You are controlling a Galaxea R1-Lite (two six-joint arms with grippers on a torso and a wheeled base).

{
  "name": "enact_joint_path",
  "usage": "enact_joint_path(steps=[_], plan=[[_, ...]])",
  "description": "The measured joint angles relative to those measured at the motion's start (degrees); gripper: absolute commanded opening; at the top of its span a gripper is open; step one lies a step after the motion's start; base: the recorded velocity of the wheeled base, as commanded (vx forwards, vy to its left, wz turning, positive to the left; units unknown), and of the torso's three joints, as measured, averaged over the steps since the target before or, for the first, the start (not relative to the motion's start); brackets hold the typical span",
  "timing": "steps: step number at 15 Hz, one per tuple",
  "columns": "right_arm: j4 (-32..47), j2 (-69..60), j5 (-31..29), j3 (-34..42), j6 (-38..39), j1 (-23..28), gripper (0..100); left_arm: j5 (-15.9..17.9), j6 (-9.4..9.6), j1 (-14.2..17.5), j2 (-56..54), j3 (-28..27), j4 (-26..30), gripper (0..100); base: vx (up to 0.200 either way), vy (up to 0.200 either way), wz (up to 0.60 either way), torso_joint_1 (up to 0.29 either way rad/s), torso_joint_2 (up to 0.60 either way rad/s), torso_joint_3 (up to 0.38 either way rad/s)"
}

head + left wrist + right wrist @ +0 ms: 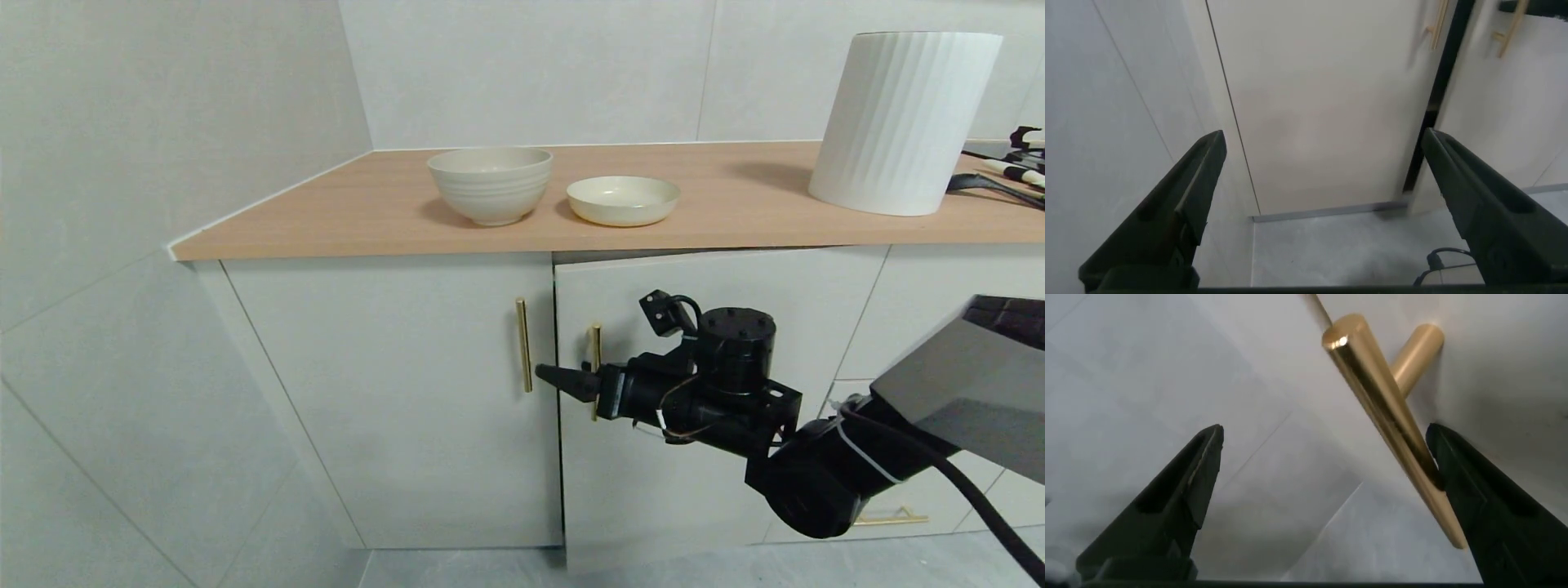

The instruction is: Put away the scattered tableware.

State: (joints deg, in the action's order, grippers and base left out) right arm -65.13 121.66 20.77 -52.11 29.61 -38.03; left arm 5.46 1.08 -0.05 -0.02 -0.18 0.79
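A cream bowl point(490, 184) and a shallow cream dish point(623, 200) stand side by side on the wooden countertop point(343, 216). Below them, my right gripper point(571, 381) is at the gold handle point(596, 347) of the right cabinet door point(694, 490), which stands slightly ajar. Seen from the right wrist, the gripper point(1324, 441) is open, and the handle point(1388, 416) lies between the fingers, close to one of them. My left gripper point(1323, 143) is open and holds nothing; it hangs low in front of the left cabinet door point(1315, 106), near the floor.
A tall white ribbed container point(902, 122) stands on the counter at the right, with dark utensils point(1004, 175) beyond it. The left door has its own gold handle point(522, 343). A tiled wall point(122, 286) bounds the cabinet on the left.
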Motion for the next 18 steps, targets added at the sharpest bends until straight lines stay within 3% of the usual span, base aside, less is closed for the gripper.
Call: enact_joint_path(steps=[7,10,15,17,18], plan=[[-0.88,-10.36,7.56,14.34,-0.13,-0.02,100,0.00,0.02,-0.02,0.00,0.00,0.00,100,0.000,0.000,0.00,0.000,0.00,0.000],[-6.52,-13.58,9.00,21.83,-0.06,-0.57,100,0.00,0.09,0.00,0.00,0.00,-0.01,100,0.000,0.000,0.00,0.000,0.00,0.000],[-11.07,-14.97,9.34,26.87,-0.13,-1.21,100,0.26,1.91,0.02,0.00,0.05,-0.09,100,0.000,0.000,0.00,0.000,0.00,0.000],[-11.12,-15.17,9.41,27.31,-0.13,-1.23,100,1.84,3.49,0.05,0.00,-0.06,-0.15,100,0.000,0.000,0.00,0.000,0.00,0.000],[-11.07,-15.26,9.44,27.37,-0.13,-1.23,100,6.02,3.80,0.05,0.00,-0.55,0.00,100,0.000,0.000,0.00,0.000,0.00,0.000]])
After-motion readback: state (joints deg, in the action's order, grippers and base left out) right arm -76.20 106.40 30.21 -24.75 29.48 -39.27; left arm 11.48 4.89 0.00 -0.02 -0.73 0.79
